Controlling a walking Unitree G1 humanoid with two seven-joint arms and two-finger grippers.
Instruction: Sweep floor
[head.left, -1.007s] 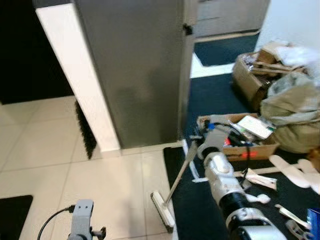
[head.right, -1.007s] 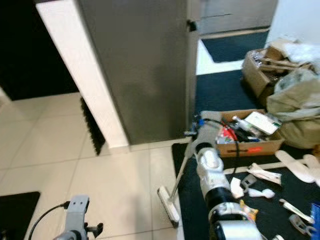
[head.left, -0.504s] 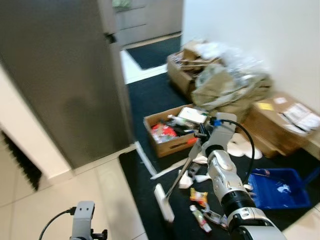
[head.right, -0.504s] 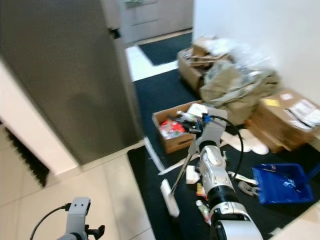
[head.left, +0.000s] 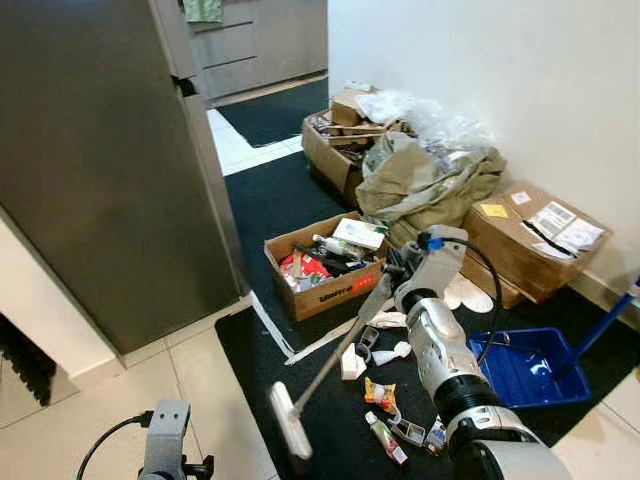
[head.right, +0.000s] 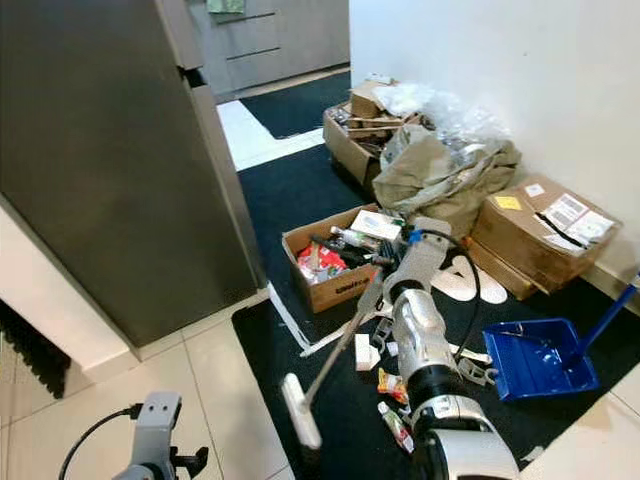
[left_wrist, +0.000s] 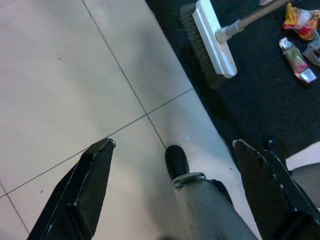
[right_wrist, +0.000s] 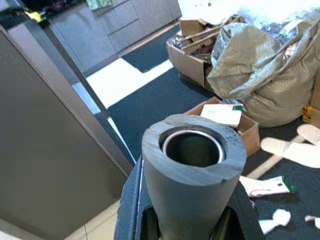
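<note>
My right gripper (head.left: 402, 272) is shut on the grey handle of a broom (head.left: 340, 352), out in front of me over the black mat (head.left: 290, 205). The handle slants down to the white broom head (head.left: 288, 422), which rests at the mat's near-left edge beside the tile; the broom head (left_wrist: 212, 42) also shows in the left wrist view. The handle's hollow top end (right_wrist: 192, 170) is close up in the right wrist view. Litter lies on the mat: a snack wrapper (head.left: 380, 392), a tube (head.left: 384, 437), white scraps (head.left: 352, 362). My left gripper (left_wrist: 172, 145) hangs open over pale tile.
A blue dustpan (head.left: 525, 365) with a blue handle sits on the mat at the right. An open cardboard box (head.left: 322, 268) of rubbish, a tan sack (head.left: 425, 180) and more boxes (head.left: 530, 235) line the wall. A tall grey cabinet (head.left: 110, 170) stands on the left.
The whole view has swung right, bringing the wall, boxes and dustpan into sight. My right gripper has kept hold of the broom, whose head now sits on the mat's edge.
</note>
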